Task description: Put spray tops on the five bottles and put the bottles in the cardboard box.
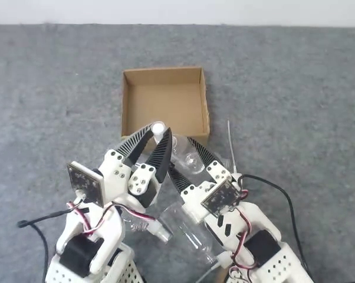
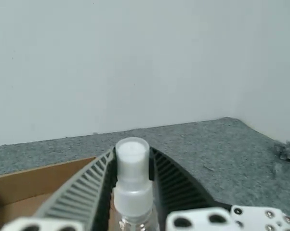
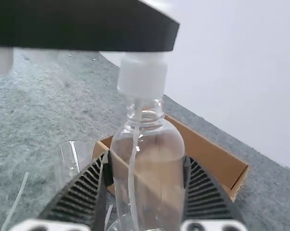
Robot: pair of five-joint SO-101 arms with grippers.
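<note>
you have one cardboard box (image 1: pixel 128 100) on the far part of the one table (image 1: pixel 295 88). you have two arms, so two grippers: the left gripper (image 1: pixel 159 131) and the right gripper (image 1: pixel 180 154). of clear bottles you can count two for certain: one upright bottle (image 1: pixel 189 158) between the grippers, and one lying bottle (image 1: pixel 186 227) near, between the arm bases. a further clear shape (image 1: pixel 133 223) under the left arm could be a third, but you cannot tell. you see several white spray tops: one on the upright bottle, others lying near the arms. you see the thin tube of one loose top lying right of the box.
</note>
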